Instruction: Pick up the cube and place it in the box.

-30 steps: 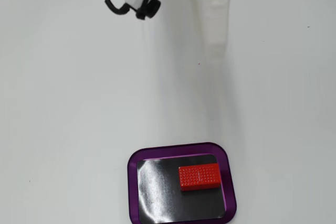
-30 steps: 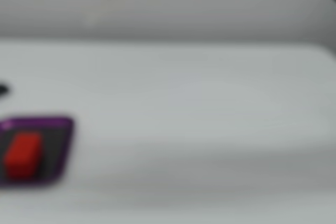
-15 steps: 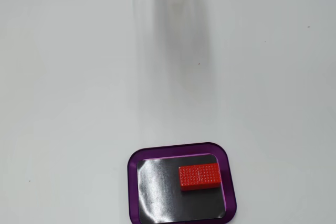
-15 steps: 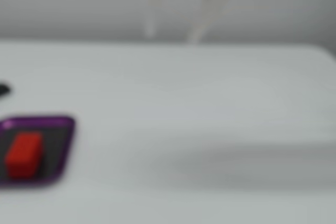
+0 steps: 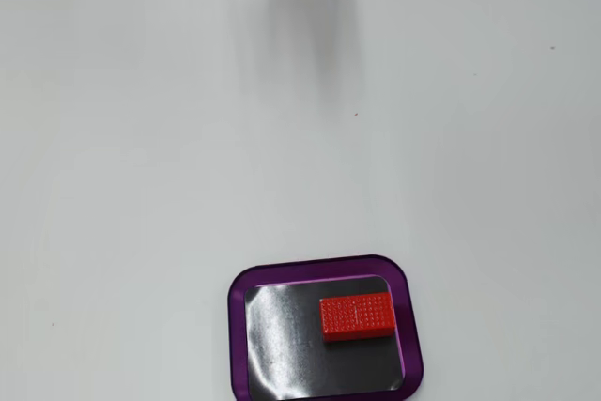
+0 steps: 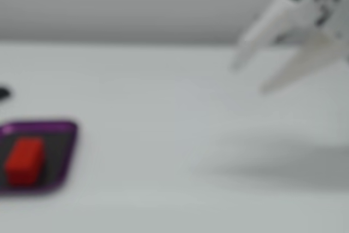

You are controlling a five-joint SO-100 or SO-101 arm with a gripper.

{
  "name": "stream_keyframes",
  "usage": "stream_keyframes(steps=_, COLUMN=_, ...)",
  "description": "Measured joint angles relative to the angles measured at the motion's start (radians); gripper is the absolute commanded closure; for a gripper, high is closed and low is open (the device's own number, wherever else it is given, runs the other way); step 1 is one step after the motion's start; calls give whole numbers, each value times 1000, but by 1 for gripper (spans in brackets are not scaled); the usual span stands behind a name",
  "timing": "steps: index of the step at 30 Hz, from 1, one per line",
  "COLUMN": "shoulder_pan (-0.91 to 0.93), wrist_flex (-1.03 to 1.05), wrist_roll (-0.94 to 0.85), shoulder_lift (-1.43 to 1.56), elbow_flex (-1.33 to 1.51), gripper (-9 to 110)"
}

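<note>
In a fixed view (a blurred one) the gripper [image 6: 248, 77] is hanging above the white table [image 6: 174, 135] at the right, its jaws standing apart and pointing down-left, empty, well apart from the cube [image 5: 356, 316], which is lying flat inside the box [image 5: 240, 288].

The white counter [image 5: 141, 185] lies bare across its far, left and right stretches, open to passage. The only things standing on it are the box [image 5: 235, 326] at the near edge and the cube [image 5: 356, 316] lying flat inside, toward the box's right side. In a blurred fixed view the tool [image 6: 248, 77] hangs with fingers spread, well right of the box, above bare counter.
</note>
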Motion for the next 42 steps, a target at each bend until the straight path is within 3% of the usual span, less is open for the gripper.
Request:
stream_keyframes(steps=6, shoulder_pan=5, wrist_flex=-21, wrist_roll=0, shoulder_lift=391, elbow_flex=354, gripper=87)
stream_keyframes(steps=12, shoulder_pan=-2, wrist_flex=-18, wrist_roll=0, shoulder_lift=411, elbow_flex=520, gripper=88)
stream_keyframes(steps=21, shoulder_pan=26, wrist_flex=55, wrist_roll=118, shoulder_lift=411, elbow_flex=540, gripper=88)
stream_keyframes(steps=25, shoulder_pan=75, wrist_flex=83, wrist_roll=178, shoulder_lift=411, elbow_flex=540, gripper=102)
stream_keyframes(steps=42, shoulder_pan=84, wrist_flex=103, wrist_roll=178, shoulder_lift=411, elbow_flex=540, gripper=102)
